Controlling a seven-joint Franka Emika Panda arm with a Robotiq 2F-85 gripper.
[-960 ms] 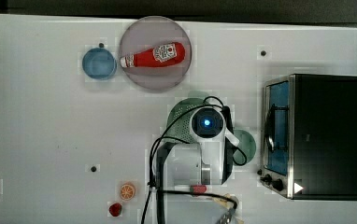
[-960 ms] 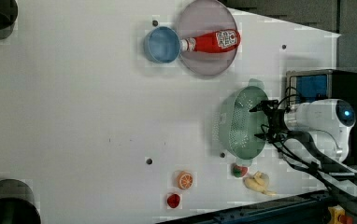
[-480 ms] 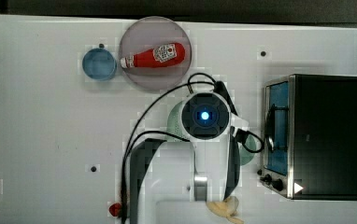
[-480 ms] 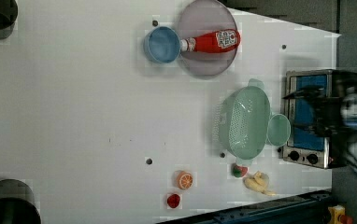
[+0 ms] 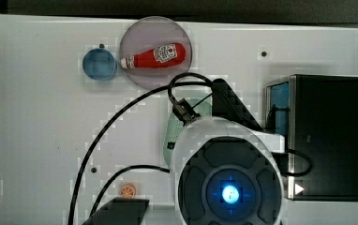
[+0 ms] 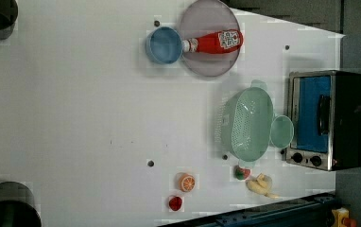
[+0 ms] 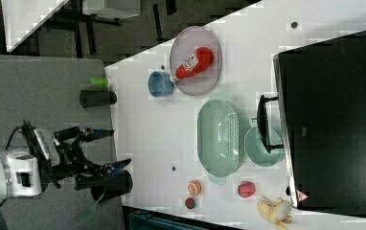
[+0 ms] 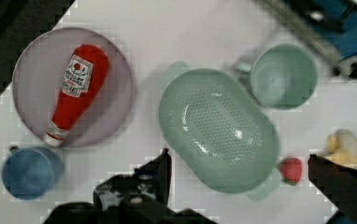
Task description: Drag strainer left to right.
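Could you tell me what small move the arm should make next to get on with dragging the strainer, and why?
Probably it should come down toward the strainer's near rim. The gripper is open and above the table in the wrist view, touching nothing. The strainer sits empty and upright beside the mug, in front of the toaster oven, so a finger needs to hook its rim before any drag.

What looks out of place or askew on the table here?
The ketchup bottle lies on its side across the purple plate rather than standing. The strainer sits upright on the table, touching the mug by the toaster oven. Nothing looks spilled or damaged.
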